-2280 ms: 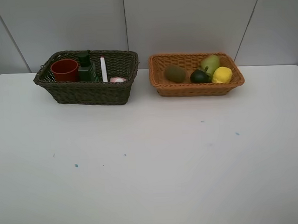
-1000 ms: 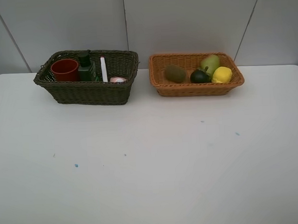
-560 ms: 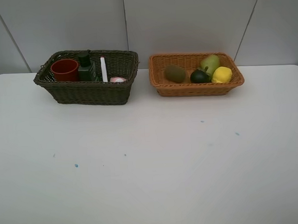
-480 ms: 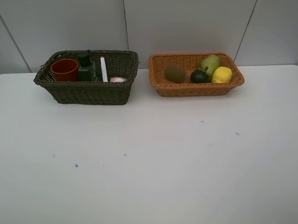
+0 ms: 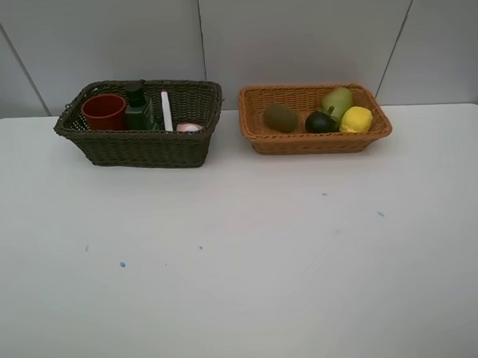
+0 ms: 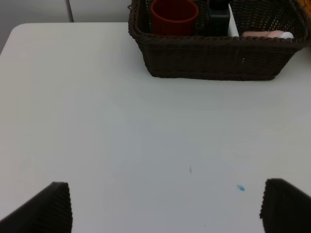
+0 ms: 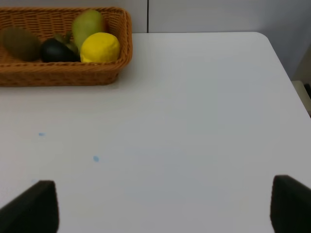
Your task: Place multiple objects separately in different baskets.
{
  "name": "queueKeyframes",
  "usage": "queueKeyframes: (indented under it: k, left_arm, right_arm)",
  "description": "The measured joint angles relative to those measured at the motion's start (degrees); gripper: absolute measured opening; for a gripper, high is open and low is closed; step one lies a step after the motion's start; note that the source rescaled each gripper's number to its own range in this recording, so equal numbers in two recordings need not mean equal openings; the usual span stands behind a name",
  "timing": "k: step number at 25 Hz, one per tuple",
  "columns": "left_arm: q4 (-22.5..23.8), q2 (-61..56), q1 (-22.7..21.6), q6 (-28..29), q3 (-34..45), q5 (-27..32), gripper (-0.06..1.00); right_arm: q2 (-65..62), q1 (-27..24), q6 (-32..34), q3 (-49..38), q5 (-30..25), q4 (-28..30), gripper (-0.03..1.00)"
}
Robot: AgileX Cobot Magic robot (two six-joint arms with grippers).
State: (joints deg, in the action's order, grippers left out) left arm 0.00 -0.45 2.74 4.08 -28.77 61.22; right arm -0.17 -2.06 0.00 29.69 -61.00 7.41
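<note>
Nothing has changed in the last moments: every thing sits just where it sat before, and no arm shows in the high view. The dark basket point(image 5: 141, 144) holds the red cup point(image 5: 103, 111), the green bottle point(image 5: 138, 109), the white marker point(image 5: 166, 111) and the pink bottle point(image 5: 189, 127). The orange basket point(image 5: 313, 141) holds the kiwi point(image 5: 281, 117), the pear point(image 5: 337, 101), the dark mangosteen point(image 5: 320, 122) and the yellow lemon point(image 5: 355, 120). The white table point(image 5: 243, 259) has only tiny blue specks on it. The left gripper point(image 6: 165, 206) is wide open and holds nothing. The right gripper point(image 7: 165, 208) is wide open too, with nothing in it. Both hang above bare table, well apart from the baskets. To me the sorting looks all done, with fruit in one basket and the other things in the other.
</note>
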Motion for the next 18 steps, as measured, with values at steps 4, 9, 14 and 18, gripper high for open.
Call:
queueKeyframes:
  k: [4, 9, 14, 18]
  left_arm:
    - [0.0, 0.0, 0.0, 0.0, 0.0, 0.0, 1.00]
    - [0.0, 0.0, 0.0, 0.0, 0.0, 0.0, 1.00]
    - [0.0, 0.0, 0.0, 0.0, 0.0, 0.0, 1.00]
    - [0.0, 0.0, 0.0, 0.0, 0.0, 0.0, 1.00]
  right_arm:
    - [0.0, 0.0, 0.0, 0.0, 0.0, 0.0, 0.94]
    - [0.0, 0.0, 0.0, 0.0, 0.0, 0.0, 0.94]
    - [0.0, 0.0, 0.0, 0.0, 0.0, 0.0, 0.94]
    - [0.0, 0.0, 0.0, 0.0, 0.0, 0.0, 0.94]
